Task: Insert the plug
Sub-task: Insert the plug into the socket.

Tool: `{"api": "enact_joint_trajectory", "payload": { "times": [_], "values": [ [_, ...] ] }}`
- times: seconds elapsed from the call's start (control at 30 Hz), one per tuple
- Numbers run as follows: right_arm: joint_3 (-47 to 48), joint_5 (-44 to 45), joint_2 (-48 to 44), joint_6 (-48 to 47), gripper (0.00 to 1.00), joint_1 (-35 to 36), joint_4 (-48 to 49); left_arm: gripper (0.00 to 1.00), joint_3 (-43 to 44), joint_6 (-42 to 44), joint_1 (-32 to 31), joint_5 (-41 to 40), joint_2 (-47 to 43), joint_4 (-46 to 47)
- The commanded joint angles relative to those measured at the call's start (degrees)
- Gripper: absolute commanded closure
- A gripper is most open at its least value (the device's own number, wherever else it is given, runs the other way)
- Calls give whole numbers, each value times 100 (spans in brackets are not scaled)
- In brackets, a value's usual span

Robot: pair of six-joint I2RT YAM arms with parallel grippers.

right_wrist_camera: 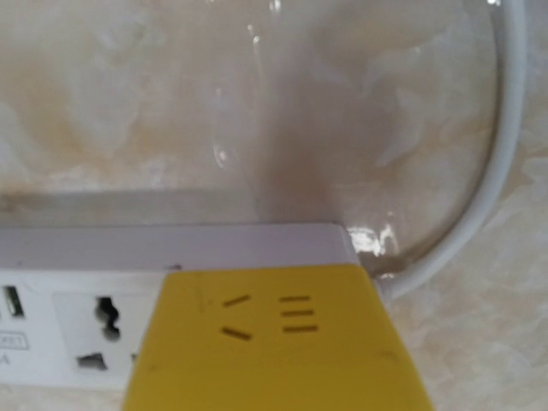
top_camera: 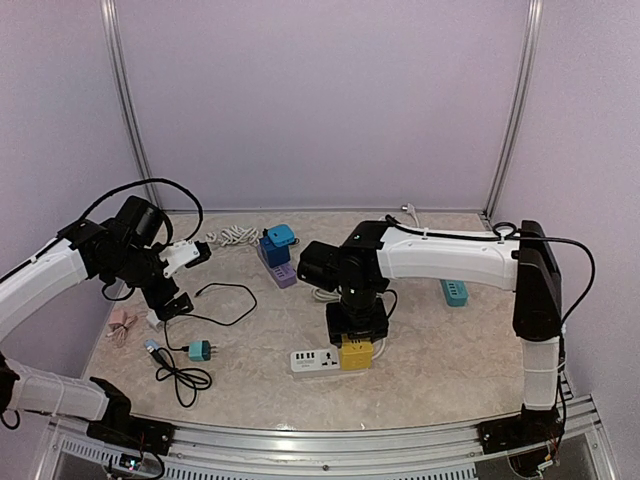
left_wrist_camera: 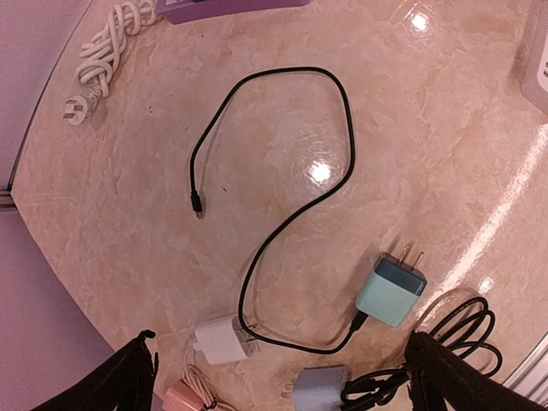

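A yellow plug cube point(top_camera: 354, 352) sits on the right end of a white power strip point(top_camera: 316, 360). My right gripper point(top_camera: 356, 330) stands straight over the cube and looks closed on it. In the right wrist view the yellow cube point(right_wrist_camera: 274, 342) fills the bottom, slots facing the camera, over the white strip point(right_wrist_camera: 77, 282); my fingers are hidden there. My left gripper point(top_camera: 170, 300) is open and empty at the left, above loose chargers. In the left wrist view it point(left_wrist_camera: 291, 381) hovers over a white charger point(left_wrist_camera: 221, 340).
A teal plug point(left_wrist_camera: 391, 289) with a black cable point(left_wrist_camera: 342, 128), a grey-blue plug point(left_wrist_camera: 321, 385) and a pink item point(left_wrist_camera: 184, 398) lie under the left gripper. A purple strip point(top_camera: 280, 272) carrying a blue plug point(top_camera: 277, 243), a coiled white cord point(top_camera: 235, 236) and a teal strip point(top_camera: 455, 292) lie farther back.
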Motion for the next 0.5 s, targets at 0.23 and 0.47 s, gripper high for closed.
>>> {"api": "enact_joint_trajectory", "payload": {
  "times": [0.23,0.47],
  "values": [
    [-917,116,507,-20,100,67,252,1,-72,51,35,91,-40,61],
    [-1225,47,729,-104,100,83,172,1,-63,60,32,62,-13,27]
  ]
}}
